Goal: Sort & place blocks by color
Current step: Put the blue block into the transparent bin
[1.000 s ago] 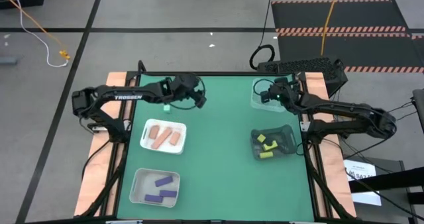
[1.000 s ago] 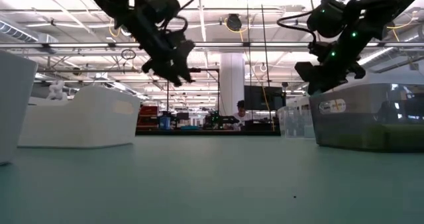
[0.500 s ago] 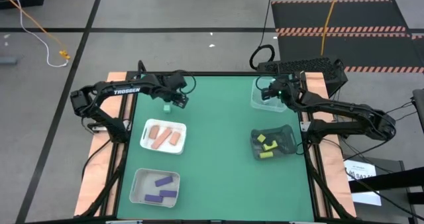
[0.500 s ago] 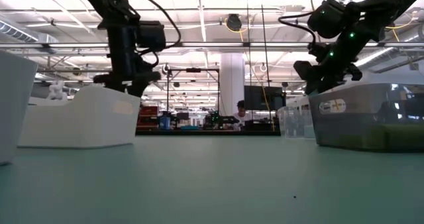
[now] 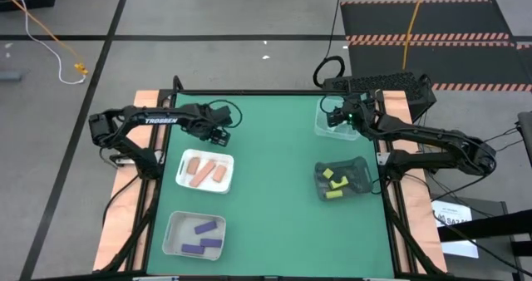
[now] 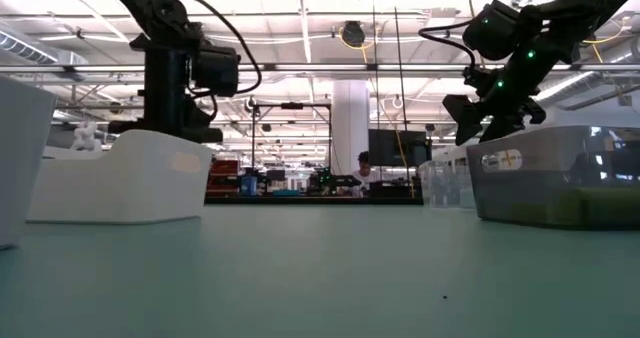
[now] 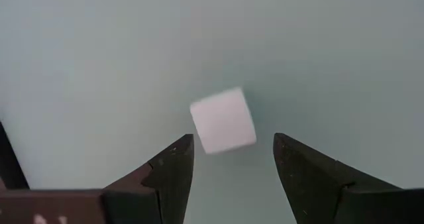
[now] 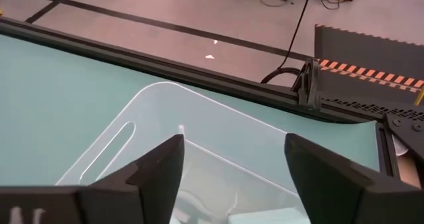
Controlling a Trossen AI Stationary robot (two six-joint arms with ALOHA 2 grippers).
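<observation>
A pale mint green cube (image 7: 223, 120) lies flat on the green table near its far left. My left gripper (image 5: 218, 134) hangs right above it, pointing down, open. The left wrist view (image 7: 233, 140) shows a finger on either side of the cube, not touching it. My right gripper (image 5: 337, 120) is open and empty above the clear tray (image 5: 326, 130) at the far right, and it also shows in its own wrist view (image 8: 235, 143). Salmon pink blocks (image 5: 204, 172), purple blocks (image 5: 202, 236) and yellow blocks (image 5: 333, 184) lie in their trays.
A white tray (image 5: 184, 181) holding the pink blocks stands just near of my left gripper. A second white tray (image 5: 171, 239) with the purple blocks is at the near left. A dark tray (image 5: 359, 175) with the yellow blocks is at the right. The middle of the table is bare green mat.
My left gripper has gone toward the table's left and near edges and come down, tipping from slanted to pointing straight down over the mint cube. The cube has stayed where it was. My right gripper has kept over the clear tray.
</observation>
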